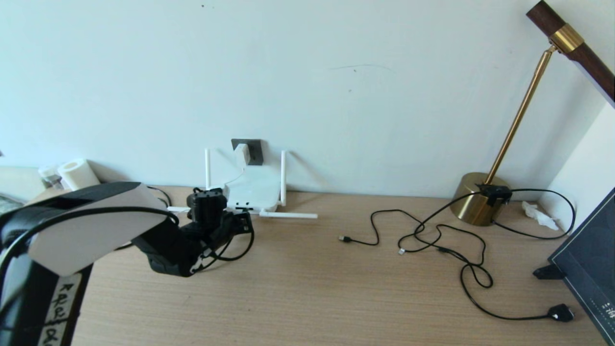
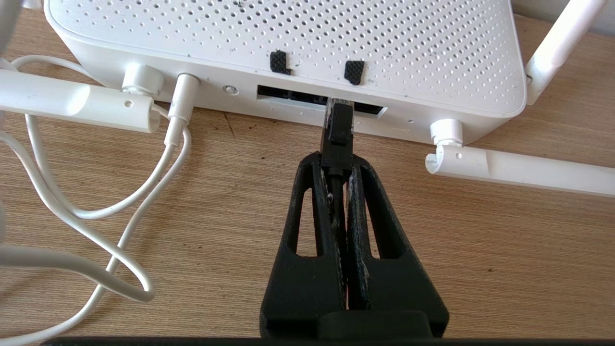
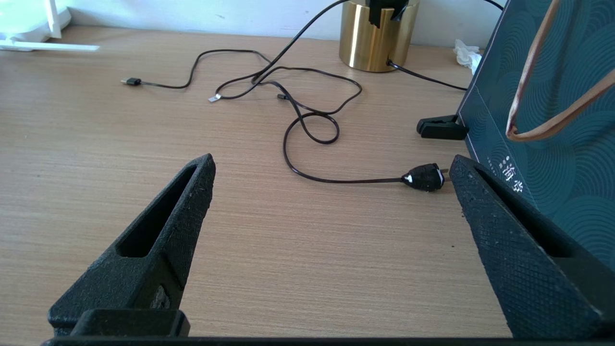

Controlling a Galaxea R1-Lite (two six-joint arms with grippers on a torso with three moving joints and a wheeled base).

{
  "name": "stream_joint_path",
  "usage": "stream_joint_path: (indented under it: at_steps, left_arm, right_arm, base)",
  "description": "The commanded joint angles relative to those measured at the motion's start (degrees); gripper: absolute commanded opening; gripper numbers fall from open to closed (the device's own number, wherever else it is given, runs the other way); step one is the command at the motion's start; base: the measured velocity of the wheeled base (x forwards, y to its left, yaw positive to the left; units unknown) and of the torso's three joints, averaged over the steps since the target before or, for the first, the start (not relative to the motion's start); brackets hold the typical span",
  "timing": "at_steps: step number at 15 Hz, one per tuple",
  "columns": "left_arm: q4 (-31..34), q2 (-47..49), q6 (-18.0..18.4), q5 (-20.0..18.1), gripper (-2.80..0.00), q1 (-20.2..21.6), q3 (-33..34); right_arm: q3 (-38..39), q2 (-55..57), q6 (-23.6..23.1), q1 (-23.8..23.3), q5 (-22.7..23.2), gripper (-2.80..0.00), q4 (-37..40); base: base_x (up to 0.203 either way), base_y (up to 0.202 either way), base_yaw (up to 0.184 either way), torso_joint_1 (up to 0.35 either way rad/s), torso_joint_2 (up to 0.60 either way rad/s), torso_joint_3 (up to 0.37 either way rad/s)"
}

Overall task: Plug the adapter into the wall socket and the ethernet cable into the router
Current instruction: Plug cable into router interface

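Note:
The white router (image 1: 252,190) (image 2: 288,43) lies against the wall with two antennas up and two flat on the desk. The white adapter (image 1: 241,154) sits in the dark grey wall socket (image 1: 254,149) above it, its white cord (image 2: 120,202) running to the router's edge. My left gripper (image 2: 336,166) (image 1: 242,222) is shut on the ethernet cable (image 2: 336,132), just behind its black plug. The plug's clear tip is at the dark port slot (image 2: 288,96) on the router's edge. My right gripper (image 3: 331,166) is open over bare desk, out of the head view.
Thin black cords (image 1: 432,235) (image 3: 298,96) sprawl over the desk's right half, one ending in a small black plug (image 1: 561,313) (image 3: 423,177). A brass lamp (image 1: 478,198) stands at the back right. A dark teal bag (image 3: 543,120) is at the right edge. A paper roll (image 1: 77,174) sits far left.

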Motion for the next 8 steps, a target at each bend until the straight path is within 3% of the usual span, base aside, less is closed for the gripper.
stream_joint_path:
  at_steps: [1, 8]
  left_arm:
    - [-0.5, -0.3, -0.1, 0.0, -2.8, 0.0, 0.0]
    - [-0.5, 0.4, 0.4, 0.0, -2.8, 0.0, -0.1]
  right_arm:
    - [0.0, 0.0, 0.0, 0.0, 0.0, 0.0, 0.0]
    - [0.0, 0.0, 0.0, 0.0, 0.0, 0.0, 0.0]
  base:
    - [0.0, 0.0, 0.0, 0.0, 0.0, 0.0]
    - [0.0, 0.0, 0.0, 0.0, 0.0, 0.0]
